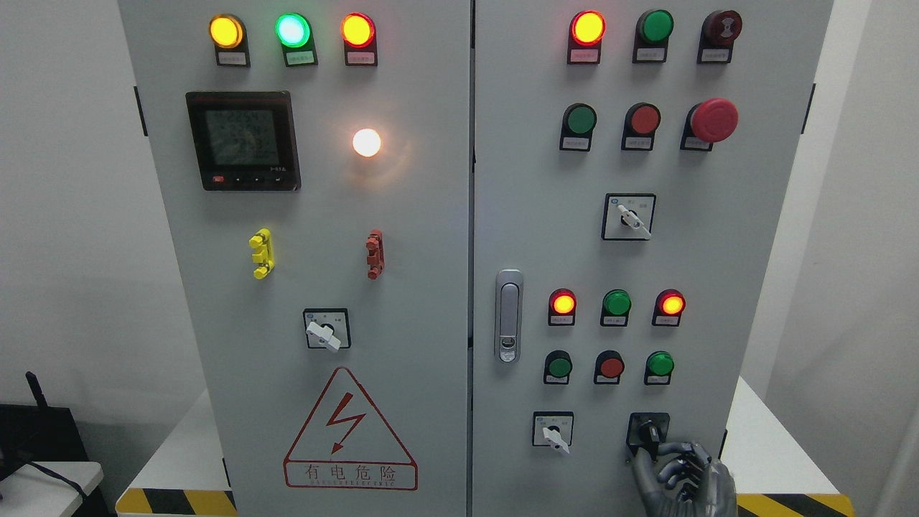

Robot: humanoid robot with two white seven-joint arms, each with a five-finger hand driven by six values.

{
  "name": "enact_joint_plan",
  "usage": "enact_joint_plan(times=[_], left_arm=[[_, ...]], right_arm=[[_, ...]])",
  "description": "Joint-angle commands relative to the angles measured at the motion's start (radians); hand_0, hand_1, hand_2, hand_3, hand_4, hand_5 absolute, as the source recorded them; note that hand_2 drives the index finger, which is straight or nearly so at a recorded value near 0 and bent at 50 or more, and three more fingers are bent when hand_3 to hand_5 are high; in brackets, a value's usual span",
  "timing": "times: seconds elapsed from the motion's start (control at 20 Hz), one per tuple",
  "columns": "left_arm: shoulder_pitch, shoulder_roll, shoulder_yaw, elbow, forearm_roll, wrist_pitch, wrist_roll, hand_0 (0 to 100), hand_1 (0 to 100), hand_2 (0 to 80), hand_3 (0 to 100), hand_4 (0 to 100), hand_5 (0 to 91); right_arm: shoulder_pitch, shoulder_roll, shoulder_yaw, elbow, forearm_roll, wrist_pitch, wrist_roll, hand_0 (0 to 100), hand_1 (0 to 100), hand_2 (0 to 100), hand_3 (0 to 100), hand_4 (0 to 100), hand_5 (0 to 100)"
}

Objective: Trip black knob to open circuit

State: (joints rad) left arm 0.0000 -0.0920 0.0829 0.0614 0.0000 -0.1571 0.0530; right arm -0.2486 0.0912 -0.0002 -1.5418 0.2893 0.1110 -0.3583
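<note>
right hand (686, 477): seen at the lower right corner of the cabinet's right door, grey and metallic, partly cut off by the bottom edge of the view; the fingers are curled, and the fingertips (664, 451) lie just below and beside the black knob; whether the knob is actually touched cannot be told.
black knob (648, 433): set on a square black plate at the bottom right of the right door (531, 179); a small dark handle is seen on it, but its pointing direction is hard to make out against the black plate.
white selector switch (553, 434): mounted just left of the black knob, along the same bottom row, on a white-faced plate.
door handle (508, 314): a silver latch is fixed at the left edge of the right door, at mid height.
lit red lamps (563, 304): two are glowing in the second row above the knob, with an unlit green one between them.
labels: the small tags under the buttons are too small to be read.
warning triangle (350, 431): printed at the bottom of the left door (215, 287).
</note>
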Motion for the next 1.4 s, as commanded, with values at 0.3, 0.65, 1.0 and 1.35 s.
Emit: enact_joint_plan(times=[0.3, 0.65, 1.0, 1.35], left_arm=[[-0.008, 0.0, 0.0, 0.0, -0.034, 0.001, 0.001, 12, 39, 0.0, 0, 0, 0.0], [-0.008, 0.0, 0.0, 0.0, -0.032, 0.001, 0.001, 12, 39, 0.0, 0, 0, 0.0], [-0.008, 0.0, 0.0, 0.0, -0.032, 0.001, 0.001, 12, 39, 0.0, 0, 0, 0.0], [-0.008, -0.002, 0.0, 0.0, -0.032, 0.001, 0.001, 12, 39, 0.0, 0, 0, 0.0]], right_arm=[[-0.001, 0.002, 0.006, 0.009, -0.002, -0.004, 0.009, 50, 78, 60, 88, 90, 98], [-0.001, 0.015, 0.012, 0.02, -0.002, -0.005, 0.01, 51, 78, 61, 88, 91, 98], [-0.014, 0.022, 0.012, 0.022, -0.015, -0.007, 0.012, 51, 78, 62, 89, 92, 98], [-0.018, 0.022, 0.012, 0.02, -0.048, -0.008, 0.013, 52, 78, 62, 90, 92, 98]])
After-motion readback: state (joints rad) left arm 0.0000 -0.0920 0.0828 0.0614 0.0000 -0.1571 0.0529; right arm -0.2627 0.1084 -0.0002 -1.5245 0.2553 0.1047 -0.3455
